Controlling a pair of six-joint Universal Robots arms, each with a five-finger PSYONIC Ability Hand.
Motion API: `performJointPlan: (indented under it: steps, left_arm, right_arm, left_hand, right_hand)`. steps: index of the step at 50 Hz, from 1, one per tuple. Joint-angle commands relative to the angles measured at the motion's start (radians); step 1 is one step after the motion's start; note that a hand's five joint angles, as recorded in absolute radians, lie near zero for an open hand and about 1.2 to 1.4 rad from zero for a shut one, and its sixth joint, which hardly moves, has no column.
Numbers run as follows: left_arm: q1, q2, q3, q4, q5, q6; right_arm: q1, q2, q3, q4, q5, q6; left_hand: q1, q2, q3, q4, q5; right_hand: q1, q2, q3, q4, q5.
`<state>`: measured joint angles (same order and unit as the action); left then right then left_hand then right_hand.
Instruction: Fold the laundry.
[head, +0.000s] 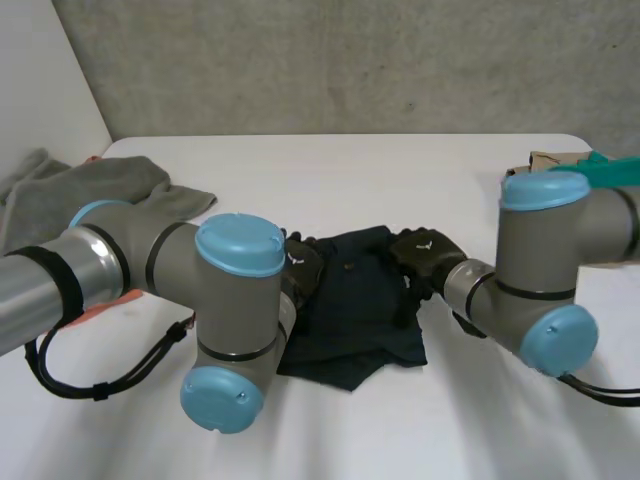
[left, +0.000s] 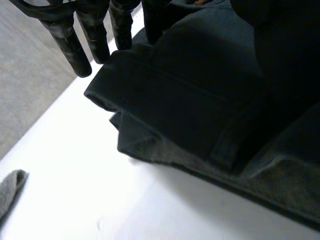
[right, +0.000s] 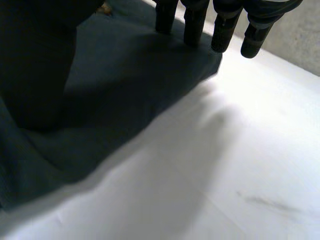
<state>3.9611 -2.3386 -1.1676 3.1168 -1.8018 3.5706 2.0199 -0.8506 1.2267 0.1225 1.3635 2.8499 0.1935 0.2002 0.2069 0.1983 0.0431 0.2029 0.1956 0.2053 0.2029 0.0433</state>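
Fingers (left: 70, 45) of the left hand (head: 300, 265) are straight and relaxed, gripping nothing, their tips at the left edge of the dark navy garment (head: 355, 310). Some are over the cloth and some over the bare counter (head: 400, 180). The right hand (head: 422, 255) mirrors this at the garment's right edge, its fingers (right: 192, 22) also straight and holding nothing; I cannot tell whether the tips press the cloth or hang just above it. The garment lies in the middle of the counter between the two hands, already doubled into layers with a stitched hem showing, so the fold looks partly made. The hands seem to be either smoothing it or setting up another fold. The next move probably calls for each hand to pinch its own edge through all layers and carry them together evenly, so nothing bunches. The counter is white and smooth. A grey cloth (head: 100, 195), likely more laundry, lies at its far left, and a pile of tan and green cloth lies at the far right. A concrete wall (head: 350, 60) stands behind.
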Motion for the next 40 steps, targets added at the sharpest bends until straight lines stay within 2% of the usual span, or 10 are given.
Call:
performJointPlan:
  steps: [1,4,10,16,25,29,34,40]
  left_arm:
    - [0.02,-0.024,-0.001,-0.006,0.004,0.028]
    - [0.023,-0.019,-0.003,-0.004,0.004,0.069]
    - [0.018,0.002,-0.004,-0.004,0.013,0.077]
    - [0.02,0.186,-0.024,0.008,0.022,0.057]
    - [0.038,0.373,-0.104,0.029,0.16,-0.039]
    - [0.096,0.424,-0.159,0.029,0.24,-0.111]
    - [0.118,0.432,-0.193,0.028,0.332,-0.174]
    - [0.15,0.429,-0.204,0.026,0.377,-0.197]
  right_arm:
    - [0.013,0.038,-0.027,0.002,0.086,-0.129]
    - [0.014,0.015,-0.027,0.002,0.086,-0.112]
    - [0.017,-0.088,-0.018,-0.001,0.077,-0.054]
    - [0.011,-0.209,0.051,-0.046,0.069,-0.029]
    - [0.026,-0.474,0.393,-0.301,0.052,-0.063]
    - [0.069,-0.487,0.549,-0.414,0.032,-0.089]
    - [0.164,-0.46,0.668,-0.536,0.04,-0.11]
    - [0.197,-0.308,0.7,-0.708,0.058,-0.118]
  left_hand:
    - [0.038,0.031,0.024,0.033,0.013]
    - [0.035,0.028,0.021,0.03,0.011]
    - [0.023,0.016,0.01,0.018,-0.001]
    - [0.002,-0.004,-0.011,-0.002,-0.022]
    - [-0.001,-0.007,-0.014,-0.005,-0.025]
    - [-0.001,-0.007,-0.014,-0.005,-0.025]
    - [0.002,-0.004,-0.011,-0.002,-0.022]
    - [0.014,0.007,0.001,0.009,-0.01]
  right_hand:
    - [-0.028,-0.021,-0.031,-0.028,-0.043]
    - [-0.028,-0.021,-0.031,-0.028,-0.043]
    - [-0.028,-0.021,-0.031,-0.028,-0.043]
    - [-0.028,-0.021,-0.031,-0.028,-0.043]
    - [-0.028,-0.021,-0.031,-0.028,-0.043]
    - [-0.028,-0.021,-0.031,-0.028,-0.043]
    - [-0.028,-0.021,-0.031,-0.028,-0.043]
    - [-0.028,-0.021,-0.031,-0.028,-0.043]
